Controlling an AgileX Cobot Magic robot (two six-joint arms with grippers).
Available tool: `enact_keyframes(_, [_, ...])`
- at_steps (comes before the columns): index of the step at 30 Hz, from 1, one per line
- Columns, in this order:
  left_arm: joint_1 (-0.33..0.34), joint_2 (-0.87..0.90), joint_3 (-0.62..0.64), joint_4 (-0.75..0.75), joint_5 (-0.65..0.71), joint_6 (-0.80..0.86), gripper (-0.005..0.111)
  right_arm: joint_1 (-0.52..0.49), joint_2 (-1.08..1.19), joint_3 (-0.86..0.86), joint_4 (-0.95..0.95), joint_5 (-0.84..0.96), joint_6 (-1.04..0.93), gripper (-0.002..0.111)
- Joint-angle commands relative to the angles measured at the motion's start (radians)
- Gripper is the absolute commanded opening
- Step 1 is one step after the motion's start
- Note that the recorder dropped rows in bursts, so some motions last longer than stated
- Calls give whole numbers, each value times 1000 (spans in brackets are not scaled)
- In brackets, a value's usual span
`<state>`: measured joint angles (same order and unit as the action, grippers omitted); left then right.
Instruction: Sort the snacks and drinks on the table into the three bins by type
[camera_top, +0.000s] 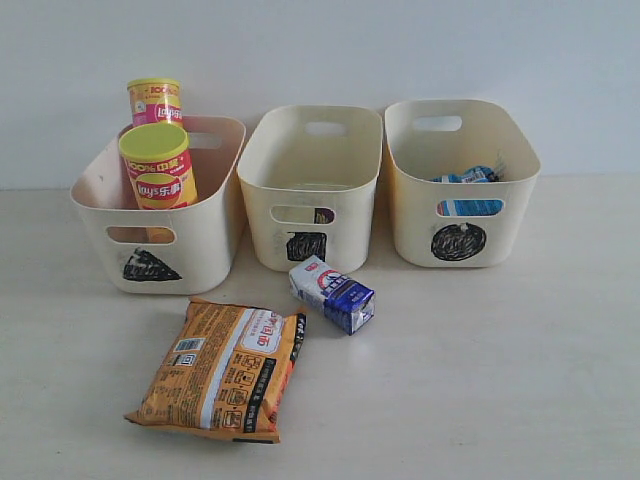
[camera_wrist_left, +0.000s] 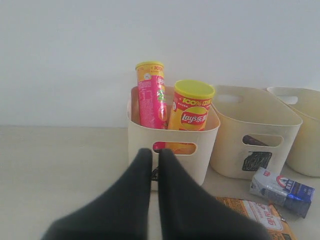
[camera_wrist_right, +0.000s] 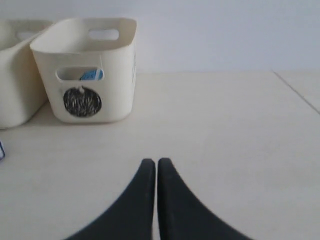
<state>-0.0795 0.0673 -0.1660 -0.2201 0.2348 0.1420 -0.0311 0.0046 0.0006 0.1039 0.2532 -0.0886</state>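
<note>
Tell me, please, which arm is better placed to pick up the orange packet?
Left, probably: the packet lies near the left tool; the right tool faces the circle bin, packet unseen.

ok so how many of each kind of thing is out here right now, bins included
bins: 3
chip tubes: 2
packets: 2 (orange packet on the table, blue-white packet in a bin)
juice cartons: 2 (blue-white carton on the table, dark carton glimpsed through a bin's slot)
total: 9
</note>
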Motion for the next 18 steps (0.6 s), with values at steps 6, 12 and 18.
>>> enact_keyframes(6, [6,-6,14,14,-5,-7,4,-5,-5,-1,-5,-485,5,0])
enact_keyframes(12, [17,-32,91,32,-9,-7,4,-5,-5,-1,-5,-639,227,0])
enact_keyframes(18, [35,-67,166,130,15,-7,4,-5,-5,-118,-10,-312,327,0])
